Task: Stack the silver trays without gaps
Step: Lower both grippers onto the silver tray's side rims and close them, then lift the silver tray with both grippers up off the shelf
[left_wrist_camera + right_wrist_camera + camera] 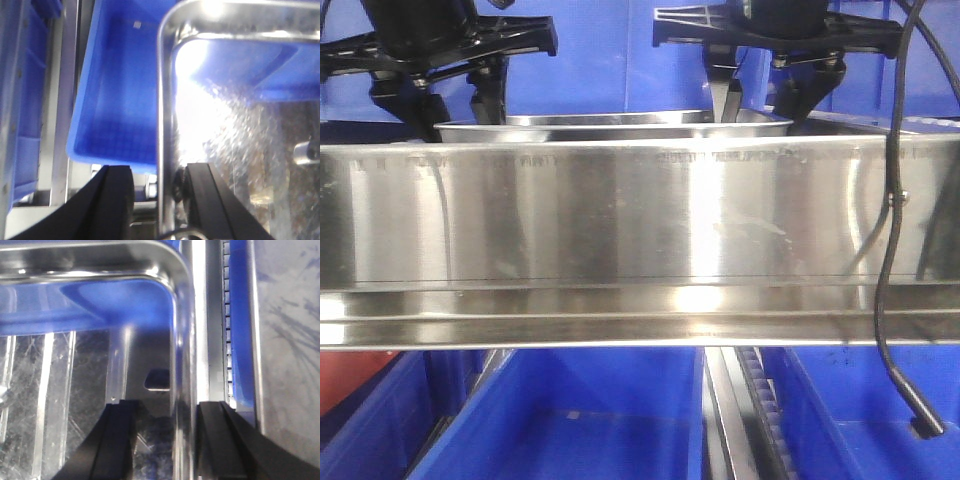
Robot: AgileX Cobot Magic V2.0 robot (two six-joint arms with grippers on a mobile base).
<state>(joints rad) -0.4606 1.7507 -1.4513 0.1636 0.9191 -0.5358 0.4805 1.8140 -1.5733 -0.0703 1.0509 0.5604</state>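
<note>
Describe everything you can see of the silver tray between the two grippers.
The silver tray is a shallow, shiny steel pan with rounded corners and a flat out-turned rim, its bottom scratched. It sits level behind the steel rail, a blue bin beside it. The left gripper and the right gripper each straddle a side rim, jaws open.

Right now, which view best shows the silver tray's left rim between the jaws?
Left wrist view: the silver tray's rim runs between the jaws, one inside, one outside. The front view shows only its top edge behind the steel rail; the right wrist view shows the opposite corner.
</note>
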